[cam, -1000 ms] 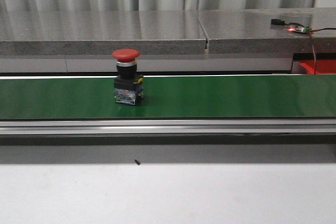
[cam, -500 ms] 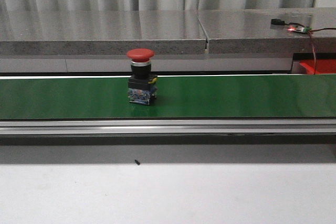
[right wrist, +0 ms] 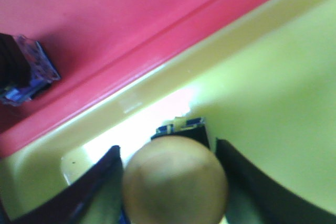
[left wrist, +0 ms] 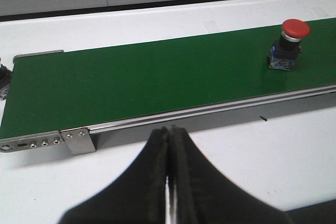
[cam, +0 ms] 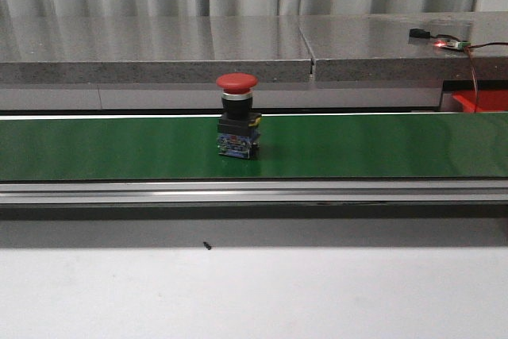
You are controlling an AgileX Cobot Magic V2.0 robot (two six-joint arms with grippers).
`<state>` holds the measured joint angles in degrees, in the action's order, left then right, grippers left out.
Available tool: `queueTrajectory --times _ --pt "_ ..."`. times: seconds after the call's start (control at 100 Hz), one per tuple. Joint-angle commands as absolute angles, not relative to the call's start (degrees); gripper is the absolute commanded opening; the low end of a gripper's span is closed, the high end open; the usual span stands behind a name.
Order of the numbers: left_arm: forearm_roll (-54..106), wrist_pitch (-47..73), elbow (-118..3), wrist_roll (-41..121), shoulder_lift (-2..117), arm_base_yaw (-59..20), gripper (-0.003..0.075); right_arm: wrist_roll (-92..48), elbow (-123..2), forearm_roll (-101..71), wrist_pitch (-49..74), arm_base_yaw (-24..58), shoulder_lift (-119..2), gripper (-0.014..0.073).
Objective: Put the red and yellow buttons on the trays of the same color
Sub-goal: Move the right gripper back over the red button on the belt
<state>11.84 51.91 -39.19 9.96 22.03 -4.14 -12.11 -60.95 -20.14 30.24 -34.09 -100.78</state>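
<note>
A red button (cam: 236, 117) with a black and blue base stands upright on the green belt (cam: 357, 147), near the middle in the front view. In the left wrist view the red button (left wrist: 287, 45) is far off, and my left gripper (left wrist: 170, 130) hangs shut and empty over the white table in front of the belt. My right gripper (right wrist: 170, 174) is open around the yellow button (right wrist: 176, 182), whose round cap fills the gap between the fingers, low inside the yellow tray (right wrist: 273, 77). Beside it lies the red tray (right wrist: 105, 19), holding a button base (right wrist: 23, 72).
A corner of the red tray (cam: 482, 101) shows at the belt's right end. An aluminium rail (cam: 254, 192) edges the belt's front. A grey stone ledge (cam: 159, 53) runs behind it, with a small lit circuit board (cam: 448, 43). A dark object (left wrist: 2, 80) sits at the belt's left end.
The red button has ridden to the right along the belt, from the left of centre to near the middle. Nothing else in the front view has moved.
</note>
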Motion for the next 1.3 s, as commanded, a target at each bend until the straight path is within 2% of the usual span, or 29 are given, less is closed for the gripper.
queueTrajectory --times 0.0,0.58,1.02,1.29 --pt "12.66 48.41 -40.49 10.0 22.47 -4.48 -0.0019 -12.09 -61.83 -20.68 28.57 -34.35 -98.44 0.0503" --pt "12.66 48.41 -40.49 10.0 22.47 -4.48 -0.0019 -12.09 -61.78 -20.68 26.33 -32.39 -88.2 0.0518" --pt "12.66 48.41 -40.49 10.0 22.47 -4.48 -0.0019 -12.14 -57.94 -18.82 27.33 -21.67 -76.36 0.0518" --pt "12.66 48.41 -40.49 10.0 22.47 -4.48 -0.0019 -12.93 -56.79 -18.82 28.66 -13.84 -73.82 0.0518"
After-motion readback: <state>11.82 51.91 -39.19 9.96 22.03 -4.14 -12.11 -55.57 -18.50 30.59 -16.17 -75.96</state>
